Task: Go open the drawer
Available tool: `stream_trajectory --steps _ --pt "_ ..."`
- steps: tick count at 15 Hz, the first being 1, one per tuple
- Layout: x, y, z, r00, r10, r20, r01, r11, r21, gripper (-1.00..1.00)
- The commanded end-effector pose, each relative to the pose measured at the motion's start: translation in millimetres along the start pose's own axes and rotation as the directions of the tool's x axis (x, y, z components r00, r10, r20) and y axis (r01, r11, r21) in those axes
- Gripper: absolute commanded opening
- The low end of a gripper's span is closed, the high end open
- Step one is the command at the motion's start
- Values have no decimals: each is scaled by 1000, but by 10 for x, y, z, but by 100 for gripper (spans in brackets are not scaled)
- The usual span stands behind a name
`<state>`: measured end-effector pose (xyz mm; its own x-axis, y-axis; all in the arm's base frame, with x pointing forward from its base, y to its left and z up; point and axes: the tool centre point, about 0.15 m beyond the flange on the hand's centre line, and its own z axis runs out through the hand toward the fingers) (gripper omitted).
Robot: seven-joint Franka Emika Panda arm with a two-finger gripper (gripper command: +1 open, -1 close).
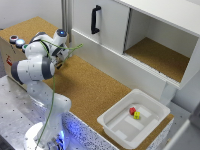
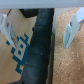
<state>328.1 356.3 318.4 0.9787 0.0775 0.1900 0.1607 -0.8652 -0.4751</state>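
At the cork counter's (image 1: 95, 92) left is the drawer, in a wooden box, with a thick black handle; it appears closed. Gripper (image 2: 40, 27) stands released, both pale fingers (image 2: 71, 30) spread apart with the black handle between them, in the wrist view. It hovers over cork near the drawer at the exterior view's left, judged an approach posture before any pull. White tub (image 1: 150, 107) sits well apart.
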Motion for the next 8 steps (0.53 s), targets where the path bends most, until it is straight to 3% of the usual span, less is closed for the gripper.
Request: stream_trajectory --steps 1,8 --pt "204 74 339 998 -37 48 30 989 147 -100" --pt "162 80 285 998 -32 47 26 993 118 -100"
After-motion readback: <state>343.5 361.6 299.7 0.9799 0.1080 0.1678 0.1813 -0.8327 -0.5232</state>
